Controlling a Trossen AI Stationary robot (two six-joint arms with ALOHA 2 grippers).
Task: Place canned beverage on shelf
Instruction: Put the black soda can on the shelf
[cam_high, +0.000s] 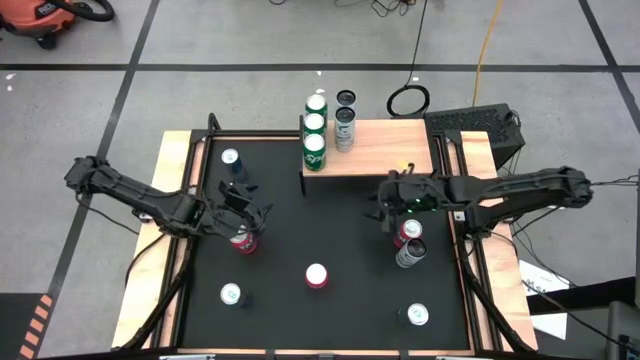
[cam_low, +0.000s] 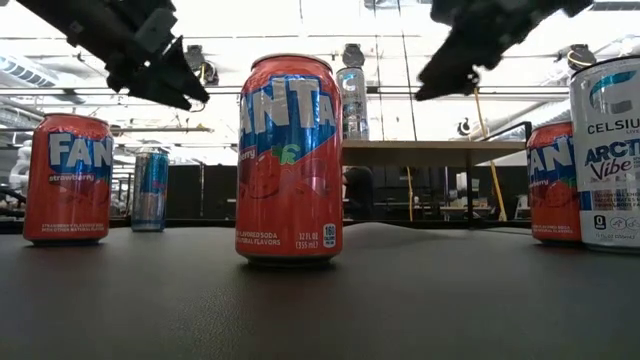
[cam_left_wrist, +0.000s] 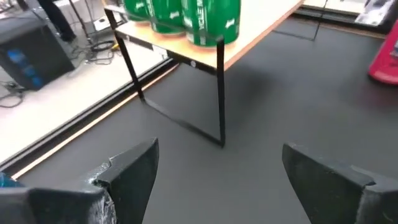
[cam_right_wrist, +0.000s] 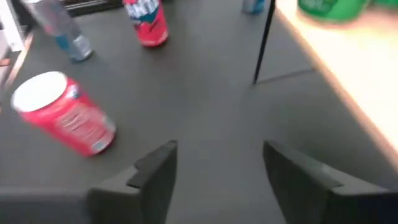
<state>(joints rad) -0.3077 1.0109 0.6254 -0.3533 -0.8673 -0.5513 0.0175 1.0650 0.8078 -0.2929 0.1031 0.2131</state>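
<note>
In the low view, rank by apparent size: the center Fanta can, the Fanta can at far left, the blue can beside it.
1. Center Fanta can, nearest the camera.
2. Far-left Fanta can.
3. Blue can, farther back, so true size is unsure.

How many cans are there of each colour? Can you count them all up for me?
Green cans: 3, all on the shelf
Red cans: 3, all on the black mat
Other cans, silver, white, blue or hard to tell from above: 6
Total: 12 cans
</note>
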